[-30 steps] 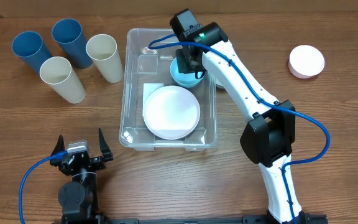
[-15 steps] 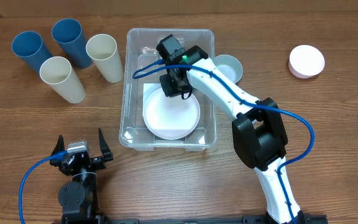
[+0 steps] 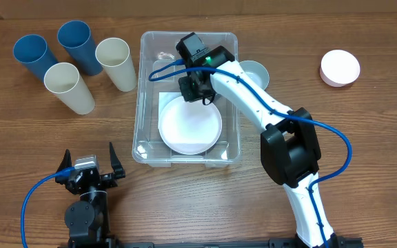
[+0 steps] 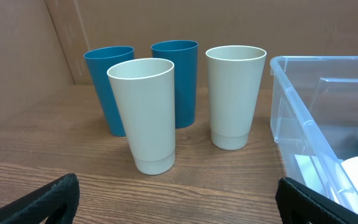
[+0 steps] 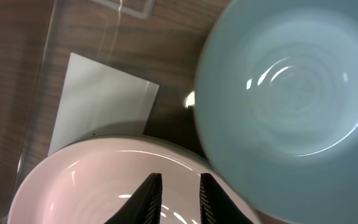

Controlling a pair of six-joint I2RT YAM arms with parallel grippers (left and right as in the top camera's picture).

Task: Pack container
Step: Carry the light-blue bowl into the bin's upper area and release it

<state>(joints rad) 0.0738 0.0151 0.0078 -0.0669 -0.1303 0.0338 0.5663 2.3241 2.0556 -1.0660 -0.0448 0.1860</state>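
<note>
The clear container (image 3: 146,96) stands mid-table with a white bowl (image 3: 190,127) in its near half. A light blue bowl (image 5: 291,99) lies beside the white bowl (image 5: 86,186) inside the bin, next to the white label (image 5: 101,102); the arm hides this bowl from above. My right gripper (image 3: 197,91) hovers over the white bowl's far rim. Its fingers (image 5: 149,199) stand a narrow gap apart with nothing between them. My left gripper (image 3: 88,167) rests wide open at the near left, away from the container (image 4: 303,118).
Two blue cups (image 3: 32,55) (image 3: 76,43) and two cream cups (image 3: 116,63) (image 3: 69,87) stand upright left of the bin. Another pale bowl (image 3: 255,71) sits just outside the bin's right wall. A white round dish (image 3: 340,67) lies at the far right.
My right gripper moved from the bin's back right, where it was at the blue bowl, leftward over the white bowl. The pale bowl outside the bin came into sight. Left arm unchanged.
</note>
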